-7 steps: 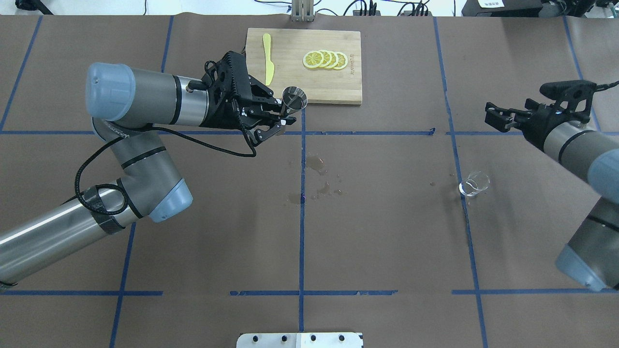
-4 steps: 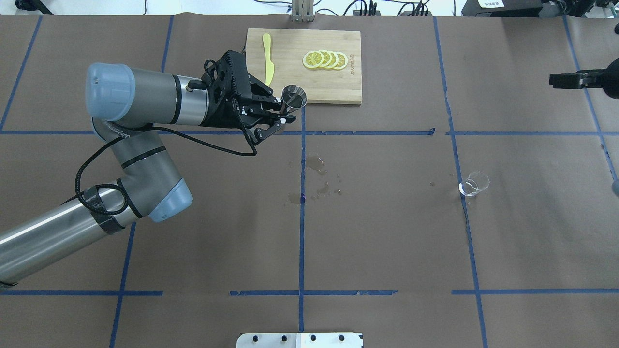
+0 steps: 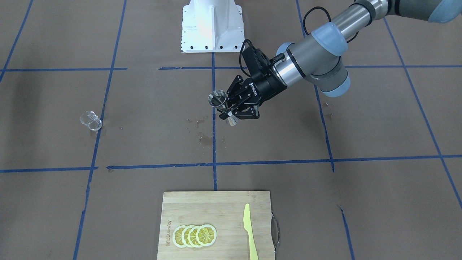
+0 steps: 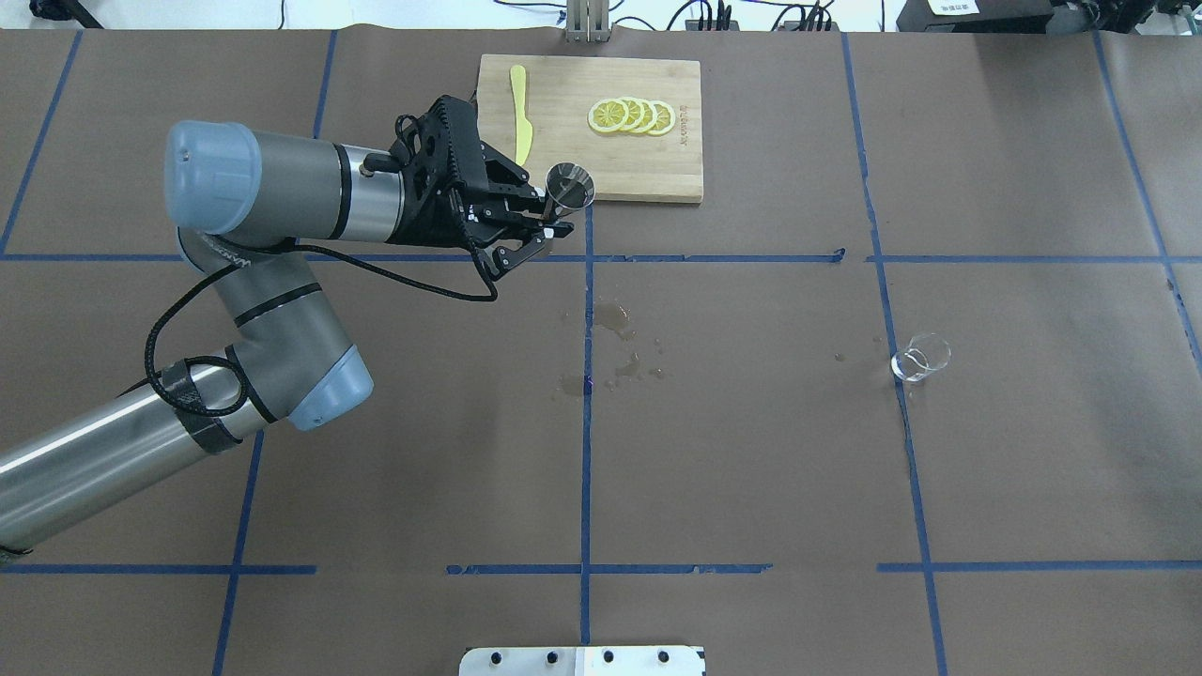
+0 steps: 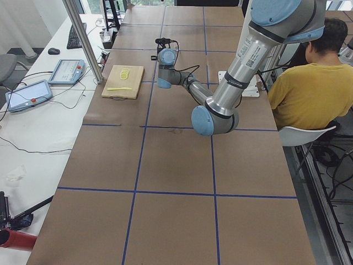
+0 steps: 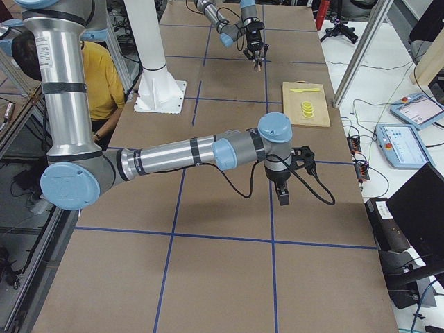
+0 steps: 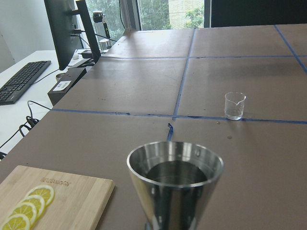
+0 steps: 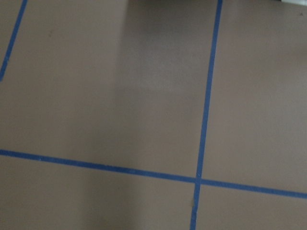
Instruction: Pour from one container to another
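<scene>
The shiny steel jigger [image 4: 570, 188] hangs upright above the table near the cutting board's front edge. My left gripper [image 4: 543, 230] is shut on its narrow waist. The front-facing view shows the jigger [image 3: 221, 104] and that gripper [image 3: 228, 111] too. In the left wrist view the jigger [image 7: 175, 184] fills the foreground with liquid inside. The small clear glass cup [image 4: 920, 358] stands alone on the table's right half, far from both grippers; it also shows in other views [image 3: 91, 120] [image 7: 235, 105]. My right gripper [image 6: 281, 189] shows only in the exterior right view, empty, and I cannot tell whether it is open or closed.
A bamboo cutting board [image 4: 648, 164] at the back holds lemon slices [image 4: 631, 115] and a yellow knife [image 4: 519, 113]. Wet spots [image 4: 615, 321] mark the paper near the centre. A seated person [image 5: 309, 88] is beside the robot's base [image 3: 211, 25].
The right arm has pulled back to the right and left the overhead view. The left gripper with the jigger has barely moved. The glass cup stays put.
</scene>
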Controlling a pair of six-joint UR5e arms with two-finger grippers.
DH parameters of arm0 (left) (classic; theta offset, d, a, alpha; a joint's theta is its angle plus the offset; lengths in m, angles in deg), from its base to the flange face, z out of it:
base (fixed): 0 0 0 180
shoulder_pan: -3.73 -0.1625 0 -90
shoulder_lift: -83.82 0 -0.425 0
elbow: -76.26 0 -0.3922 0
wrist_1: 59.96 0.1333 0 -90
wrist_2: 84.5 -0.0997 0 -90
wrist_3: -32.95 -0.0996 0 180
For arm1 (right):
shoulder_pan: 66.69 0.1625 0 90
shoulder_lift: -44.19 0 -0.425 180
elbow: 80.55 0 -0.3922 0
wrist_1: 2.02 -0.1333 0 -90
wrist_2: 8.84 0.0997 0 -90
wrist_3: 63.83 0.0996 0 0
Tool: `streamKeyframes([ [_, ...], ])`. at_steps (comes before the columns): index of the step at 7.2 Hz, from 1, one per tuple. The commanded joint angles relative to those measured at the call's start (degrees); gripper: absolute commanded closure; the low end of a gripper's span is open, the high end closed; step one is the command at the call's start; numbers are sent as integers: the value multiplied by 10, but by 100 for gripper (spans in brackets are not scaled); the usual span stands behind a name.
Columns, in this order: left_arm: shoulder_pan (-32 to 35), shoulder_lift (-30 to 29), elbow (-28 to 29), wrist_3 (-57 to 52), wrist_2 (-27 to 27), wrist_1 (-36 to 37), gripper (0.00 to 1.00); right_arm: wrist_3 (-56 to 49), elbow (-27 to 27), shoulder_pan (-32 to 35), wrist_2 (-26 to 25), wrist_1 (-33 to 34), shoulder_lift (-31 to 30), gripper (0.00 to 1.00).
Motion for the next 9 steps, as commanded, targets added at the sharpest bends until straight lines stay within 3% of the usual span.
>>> streamKeyframes([
  [1,4,1,-8,9,1,-1,100,-43,-8,26,6,92,-18,0],
  [5,23,64,-38,106,1,-98,100,-42,-4,26,6,93,-21,0],
  [8,69,189,-95,159,0,-141,100,-43,-4,26,5,92,-27,0],
  [9,70,242,-96,199,-32,-217,100,-43,-4,26,5,92,-27,0],
])
